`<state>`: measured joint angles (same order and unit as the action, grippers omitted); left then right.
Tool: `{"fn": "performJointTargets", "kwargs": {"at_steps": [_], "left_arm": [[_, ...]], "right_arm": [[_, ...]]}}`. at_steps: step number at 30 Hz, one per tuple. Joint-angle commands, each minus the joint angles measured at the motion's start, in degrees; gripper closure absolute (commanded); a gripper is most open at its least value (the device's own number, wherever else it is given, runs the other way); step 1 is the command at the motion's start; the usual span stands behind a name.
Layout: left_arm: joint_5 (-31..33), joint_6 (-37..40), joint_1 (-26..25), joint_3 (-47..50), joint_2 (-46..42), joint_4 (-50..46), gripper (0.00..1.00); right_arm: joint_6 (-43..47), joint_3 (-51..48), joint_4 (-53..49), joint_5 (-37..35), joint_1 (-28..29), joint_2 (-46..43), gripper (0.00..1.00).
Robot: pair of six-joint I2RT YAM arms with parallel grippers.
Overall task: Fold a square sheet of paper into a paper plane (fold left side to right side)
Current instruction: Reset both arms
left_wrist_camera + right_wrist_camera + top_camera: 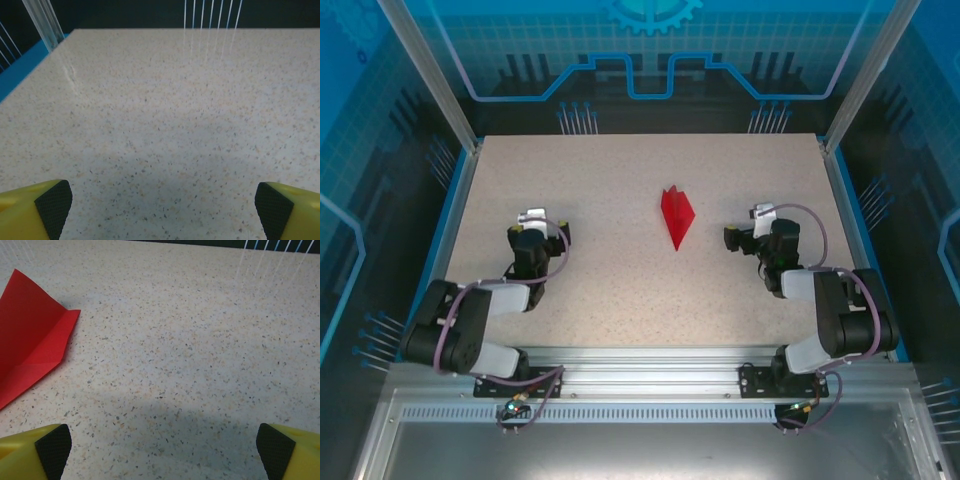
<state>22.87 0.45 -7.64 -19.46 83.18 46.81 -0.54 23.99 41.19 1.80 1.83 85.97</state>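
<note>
Red paper plane (677, 214) lies on the speckled beige table (620, 160), approx. mid-width. Shape: narrow dart, pointed tip toward the near edge, wider end toward the far edge. Pos.: between the two arms, closer to the right arm, clear of both.

Left gripper (532, 218): over the left part of the table, well apart from the paper plane. Left wrist view: left gripper (162, 207) has its jaws spread wide. Its yellow fingers (20, 212) with black pads (52, 207) sit at opposite lower corners of the frame, w/ bare table (165, 100) between them. Nothing held.

Right gripper (760, 214): over the right part of the table, near the paper plane but not touching it. Right wrist view: right gripper (163, 450) likewise has its jaws spread wide, w/ bare table (200, 340) between. Nothing held. Paper plane (30, 340) sits ahead and to the left of the fingers. One straight crease and overlapping folded layers are visible, and its edges rest on the table surface.
</note>
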Motion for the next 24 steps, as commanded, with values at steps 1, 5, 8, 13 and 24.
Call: {"fn": "performJointTargets", "kwargs": {"at_steps": [1, 5, 8, 13, 24], "left_arm": [[-5.1, -0.3, 2.4, 0.7, 1.1, 5.8, 0.02], [-7.5, 0.3, 2.8, 0.4, 3.4, 7.1, 0.01], [-7.7, -0.9, 3.9, -2.3, 4.2, 3.0, 0.02], [-9.0, -2.3, 5.5, -2.7, 4.2, 2.3, 0.01], [-9.0, -2.3, 5.5, -2.7, 4.2, 2.2, 0.01]], "right_arm": [[0.9, 0.4, 2.3, 0.3, -0.5, 0.1, 0.01], [1.0, 0.5, 2.2, -0.1, -0.2, 0.0, 0.01], [1.1, 0.5, 2.1, -0.6, -0.1, 0.1, 0.01], [1.4, 0.6, 2.0, -2.1, 0.8, 0.2, 0.01], [1.5, 0.7, 1.9, -2.6, 1.0, 0.2, 0.01]]}}
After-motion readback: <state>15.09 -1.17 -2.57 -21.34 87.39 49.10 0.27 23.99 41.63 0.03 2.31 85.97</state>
